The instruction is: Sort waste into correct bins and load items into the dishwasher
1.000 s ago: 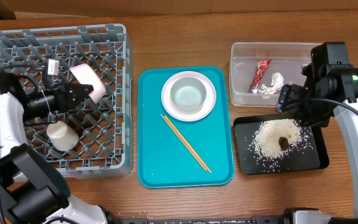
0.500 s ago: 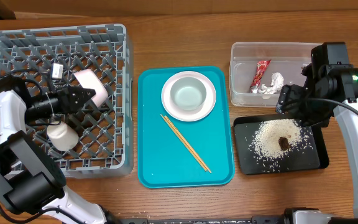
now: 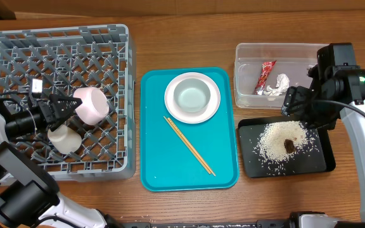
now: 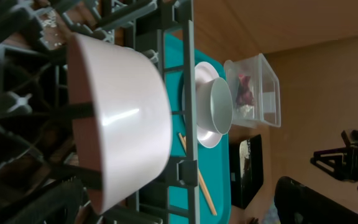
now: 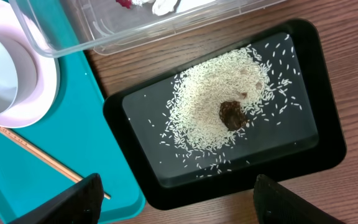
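The pink bowl lies on its side in the grey dishwasher rack, next to the small white cup. My left gripper is open just left of the bowl, holding nothing. The white plate carries the grey-green bowl on the teal tray, beside the chopsticks. The clear tub holds the red wrapper and tissue. Rice and a brown scrap lie in the black tray. My right gripper hangs open over that tray's edge.
The rack's openwork walls rise around the left arm. The teal tray sits between the rack and the two bins. Bare wooden table runs along the back and at the front right.
My left gripper has opened, let go of the pink bowl and drawn back to the left. The bowl now rests lower in the rack by the cup. The right arm has not moved.
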You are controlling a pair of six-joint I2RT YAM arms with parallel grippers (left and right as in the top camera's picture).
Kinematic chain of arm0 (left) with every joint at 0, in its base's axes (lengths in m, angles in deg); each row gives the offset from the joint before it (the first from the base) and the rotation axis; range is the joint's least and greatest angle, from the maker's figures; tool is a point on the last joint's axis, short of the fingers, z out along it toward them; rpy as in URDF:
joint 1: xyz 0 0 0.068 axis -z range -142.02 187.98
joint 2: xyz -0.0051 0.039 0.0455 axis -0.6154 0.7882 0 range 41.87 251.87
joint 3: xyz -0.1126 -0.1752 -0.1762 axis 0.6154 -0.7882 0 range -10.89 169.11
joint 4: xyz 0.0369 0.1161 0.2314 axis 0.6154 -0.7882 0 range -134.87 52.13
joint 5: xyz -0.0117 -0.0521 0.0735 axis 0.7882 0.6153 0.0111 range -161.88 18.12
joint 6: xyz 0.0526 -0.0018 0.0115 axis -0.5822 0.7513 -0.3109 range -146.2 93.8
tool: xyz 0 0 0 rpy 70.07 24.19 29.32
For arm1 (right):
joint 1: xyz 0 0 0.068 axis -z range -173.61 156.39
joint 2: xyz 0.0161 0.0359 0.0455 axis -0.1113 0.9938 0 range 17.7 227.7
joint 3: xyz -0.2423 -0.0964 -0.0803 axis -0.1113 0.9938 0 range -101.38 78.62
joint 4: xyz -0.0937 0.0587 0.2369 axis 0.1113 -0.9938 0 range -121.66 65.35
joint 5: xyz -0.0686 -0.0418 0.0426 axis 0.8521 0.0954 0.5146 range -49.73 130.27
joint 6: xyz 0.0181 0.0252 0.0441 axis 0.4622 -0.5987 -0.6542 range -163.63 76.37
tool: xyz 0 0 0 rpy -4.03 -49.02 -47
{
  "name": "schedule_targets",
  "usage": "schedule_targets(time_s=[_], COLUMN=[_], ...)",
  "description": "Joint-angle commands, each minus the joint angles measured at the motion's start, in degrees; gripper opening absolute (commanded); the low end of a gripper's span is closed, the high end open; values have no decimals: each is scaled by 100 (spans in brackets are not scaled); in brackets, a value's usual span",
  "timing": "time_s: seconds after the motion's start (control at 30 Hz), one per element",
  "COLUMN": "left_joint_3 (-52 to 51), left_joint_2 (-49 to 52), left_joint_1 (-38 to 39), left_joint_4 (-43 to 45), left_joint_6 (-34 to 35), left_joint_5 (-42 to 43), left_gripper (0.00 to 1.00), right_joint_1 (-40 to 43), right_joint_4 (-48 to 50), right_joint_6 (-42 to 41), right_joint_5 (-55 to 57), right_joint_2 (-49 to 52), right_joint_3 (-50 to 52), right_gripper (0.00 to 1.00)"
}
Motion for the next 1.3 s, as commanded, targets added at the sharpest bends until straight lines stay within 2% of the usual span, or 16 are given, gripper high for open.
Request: schedule_targets(time_s=[0.0, 0.2, 0.37, 0.4, 0.47, 0.63, 1.27], left_joint_3=[142, 149, 149, 149, 146, 146, 146], left_joint_2=[-734, -1696, -2059, -2026, -2004, -2002, -2000], left_joint_1=[385, 1327, 2865, 3344, 3757, 4269, 4999], left_joint_4=[37, 393, 953, 997, 997, 1054, 920], left_joint_6=[13, 358, 1469, 1816, 1952, 2081, 2483], left_joint_5=[-55, -498, -2339, -3095, -3567, -3705, -3705], left_gripper=[100, 100, 100, 100, 100, 100, 100], right_joint_1=[11, 11, 11, 11, 11, 11, 11], right_joint_4=[-24, -81, -92, -94, -94, -94, -90], right_joint_6=[4, 2, 2, 2, 2, 4, 2], right_joint_5=[35, 37, 37, 37, 37, 37, 35], right_joint_2=[-22, -22, -22, -22, -22, -22, -22], right_joint_3=[-107, -107, -107, -107, -107, -107, -107], right_gripper=[79, 79, 80, 80, 80, 80, 80])
